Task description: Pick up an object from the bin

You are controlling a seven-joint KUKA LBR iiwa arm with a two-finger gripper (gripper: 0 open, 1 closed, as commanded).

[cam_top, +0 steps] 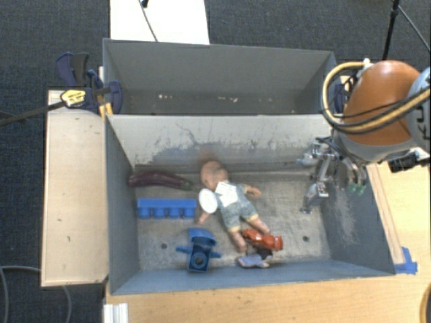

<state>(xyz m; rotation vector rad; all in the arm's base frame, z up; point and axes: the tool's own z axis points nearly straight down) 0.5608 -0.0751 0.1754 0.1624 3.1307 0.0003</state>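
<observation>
Camera view: approach step, nothing gripped. The gripper [314, 195] hangs low over bare floor at 3 o'clock in the grey metal bin [215, 79]; the jaw state cannot be told. Nearest candidates are the pale plastic baby doll in grey cloth [227, 199] at centre, limbs splayed, and the glossy red-orange moulded toy [263, 241] at 5 o'clock. The next move probably needs a shift toward 9 o'clock, then a descent across the doll's narrow torso.

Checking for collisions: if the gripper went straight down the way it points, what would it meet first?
Probably the bare bin floor, right of the doll; nothing lies under the gripper, though depth is hard to judge from this view.
</observation>
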